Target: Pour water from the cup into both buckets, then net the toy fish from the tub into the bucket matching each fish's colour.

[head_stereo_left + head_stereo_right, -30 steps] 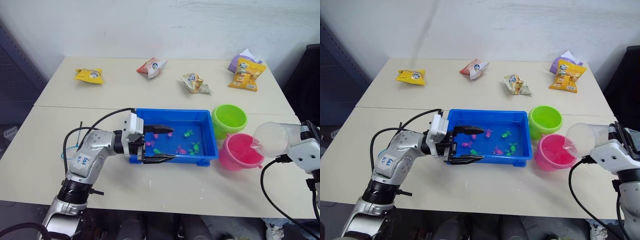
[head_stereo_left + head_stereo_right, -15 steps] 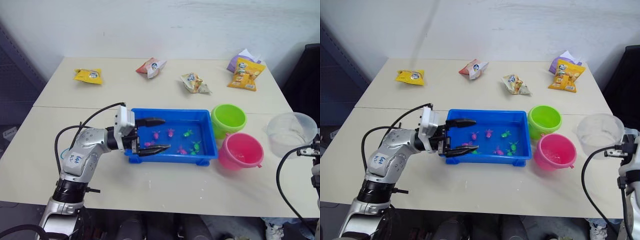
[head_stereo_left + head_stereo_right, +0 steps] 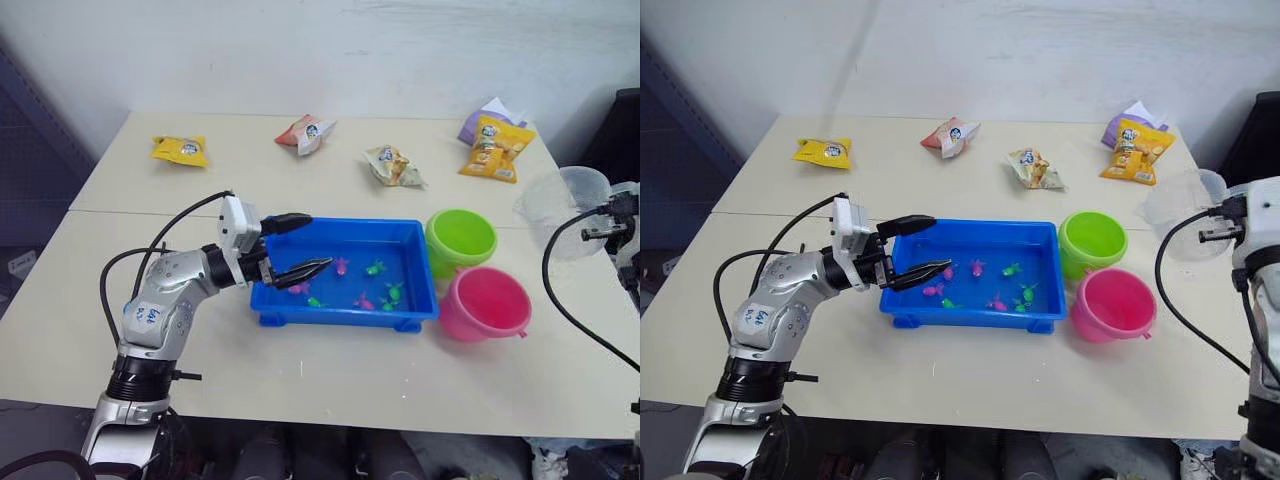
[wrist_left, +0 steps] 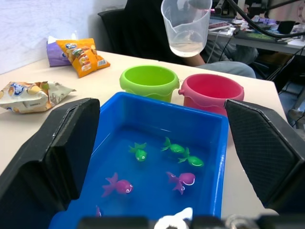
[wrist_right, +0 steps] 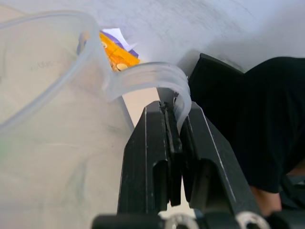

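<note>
clear cup upright, held aloft beyond lime bucket and pink bucket, beside fish-filled blue tub

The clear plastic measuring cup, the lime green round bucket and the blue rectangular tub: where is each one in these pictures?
Clear plastic measuring cup [image 4: 186,28]: left wrist view, on its see-through side wall.
Lime green round bucket [image 3: 461,239]: left eye view, on its inner wall.
Blue rectangular tub [image 3: 337,321]: left eye view, on its near outer wall.

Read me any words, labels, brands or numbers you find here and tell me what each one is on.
Nothing can be read for certain.
Sticker on the left arm: dark characters, too blurred to read.
Snack bags, such as the yellow bag and the orange bag: printed logos, too small to read.
Cup: faint raised marks, unreadable.
Tub, green bucket, pink bucket: no text.
</note>
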`<action>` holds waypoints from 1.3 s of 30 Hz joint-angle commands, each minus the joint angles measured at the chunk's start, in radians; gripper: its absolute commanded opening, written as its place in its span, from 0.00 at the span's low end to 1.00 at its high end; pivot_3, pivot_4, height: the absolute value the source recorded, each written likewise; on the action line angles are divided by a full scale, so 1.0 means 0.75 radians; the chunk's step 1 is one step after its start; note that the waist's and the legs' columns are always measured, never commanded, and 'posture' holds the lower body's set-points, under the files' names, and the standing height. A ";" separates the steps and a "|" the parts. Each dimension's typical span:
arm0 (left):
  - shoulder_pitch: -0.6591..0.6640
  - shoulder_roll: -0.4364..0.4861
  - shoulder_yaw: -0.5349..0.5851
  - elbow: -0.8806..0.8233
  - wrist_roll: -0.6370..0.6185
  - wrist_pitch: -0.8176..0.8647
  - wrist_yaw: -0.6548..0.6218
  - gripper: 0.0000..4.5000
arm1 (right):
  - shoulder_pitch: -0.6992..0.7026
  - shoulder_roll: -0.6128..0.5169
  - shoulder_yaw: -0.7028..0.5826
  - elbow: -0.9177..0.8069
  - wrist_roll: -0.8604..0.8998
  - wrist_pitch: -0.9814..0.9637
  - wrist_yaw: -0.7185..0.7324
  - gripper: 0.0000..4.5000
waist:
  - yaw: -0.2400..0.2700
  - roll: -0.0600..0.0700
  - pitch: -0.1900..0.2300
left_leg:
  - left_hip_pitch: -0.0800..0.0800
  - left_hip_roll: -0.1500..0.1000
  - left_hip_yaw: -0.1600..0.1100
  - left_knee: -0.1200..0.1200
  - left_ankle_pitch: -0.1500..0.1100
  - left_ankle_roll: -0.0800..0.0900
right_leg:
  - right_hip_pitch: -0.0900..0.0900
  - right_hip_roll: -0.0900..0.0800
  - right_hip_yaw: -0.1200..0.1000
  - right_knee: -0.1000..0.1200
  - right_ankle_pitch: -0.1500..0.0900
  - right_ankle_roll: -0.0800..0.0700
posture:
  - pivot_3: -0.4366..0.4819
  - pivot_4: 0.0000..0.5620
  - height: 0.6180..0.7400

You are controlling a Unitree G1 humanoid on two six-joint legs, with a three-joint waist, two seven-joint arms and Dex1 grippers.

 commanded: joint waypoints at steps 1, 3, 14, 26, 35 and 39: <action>-0.009 -0.008 0.000 -0.029 0.028 -0.057 0.015 1.00 | -0.056 -0.070 0.094 0.084 -0.117 -0.159 0.022 0.02 | 0.000 0.000 0.000 | 0.000 0.000 0.000 0.000 0.000 0.000 | 0.000 0.000 0.000 0.000 0.000 0.000 | 0.48 0.27 0.98; -0.011 -0.014 -0.001 -0.026 0.039 -0.068 0.025 1.00 | -0.066 -0.106 0.162 0.143 -0.190 -0.271 0.033 0.02 | 0.000 0.000 0.000 | 0.000 0.000 0.000 0.000 0.000 0.000 | 0.000 0.000 0.000 0.000 0.000 0.000 | 0.48 0.27 0.98; 0.007 -0.006 -0.031 -0.039 0.074 -0.087 0.027 1.00 | -0.093 -0.114 0.280 0.266 -0.442 -0.524 -0.087 0.02 | -0.001 0.000 0.000 | 0.000 0.000 0.000 0.001 0.001 -0.001 | 0.000 0.000 0.000 0.000 0.000 0.000 | 0.48 0.27 0.98; -0.006 -0.021 -0.055 -0.035 0.070 -0.072 0.023 1.00 | -0.166 -0.187 0.376 0.347 -0.653 -0.761 -0.135 0.02 | -0.001 0.000 0.000 | 0.000 0.000 0.001 0.001 0.002 -0.002 | 0.000 0.000 0.000 0.000 0.000 0.000 | 0.48 0.27 0.98; 0.008 -0.027 -0.059 -0.048 0.074 -0.074 0.024 1.00 | -0.225 -0.229 0.432 0.405 -0.768 -0.848 -0.150 0.02 | -0.003 0.000 0.000 | 0.000 0.000 0.001 0.001 0.002 -0.003 | 0.000 0.000 0.000 0.000 0.000 0.000 | 0.48 0.27 0.98; 0.015 -0.024 -0.068 -0.053 0.082 -0.083 0.022 1.00 | -0.239 -0.225 0.443 0.420 -0.782 -0.860 -0.154 0.02 | -0.002 0.000 0.000 | 0.000 0.000 0.001 0.001 0.002 -0.003 | 0.000 0.000 0.000 0.001 0.000 0.000 | 0.48 0.27 0.98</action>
